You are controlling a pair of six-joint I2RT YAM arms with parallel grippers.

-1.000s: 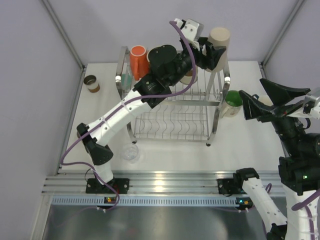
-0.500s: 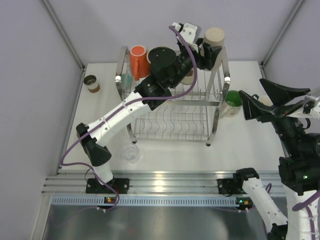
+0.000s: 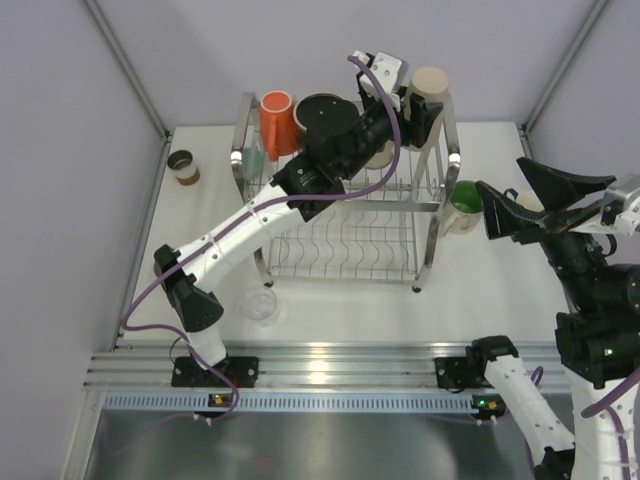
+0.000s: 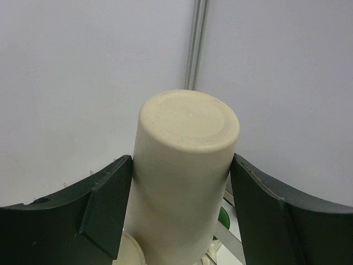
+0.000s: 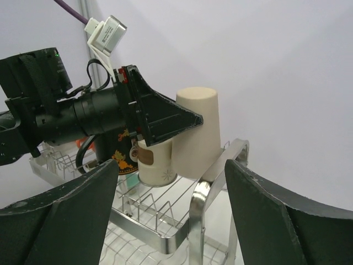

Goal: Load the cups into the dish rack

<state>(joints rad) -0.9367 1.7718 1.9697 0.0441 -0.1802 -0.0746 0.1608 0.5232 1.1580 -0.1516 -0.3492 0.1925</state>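
Note:
My left gripper [image 3: 418,106] [image 4: 181,171] is shut on a tall beige cup [image 3: 430,82] [image 4: 187,127], held upside down over the back right corner of the dish rack's [image 3: 452,160] upper tier. On that tier stand an orange cup [image 3: 276,122], a black patterned cup [image 3: 325,115], a teal cup [image 3: 254,158] and a brown-cream paper cup [image 5: 157,160]. Right of the rack, my right gripper [image 3: 500,172] [image 5: 171,165] hangs open with nothing in it. A green cup [image 3: 464,205] sits just left of it.
A clear cup [image 3: 262,305] stands on the table in front of the rack's left post. A small brown cup [image 3: 183,166] sits at the far left. The rack's lower tier [image 3: 340,250] holds nothing that I can see.
The left gripper has carried the beige cup a little to the left and slightly lower over the upper tier. The right arm has barely moved.

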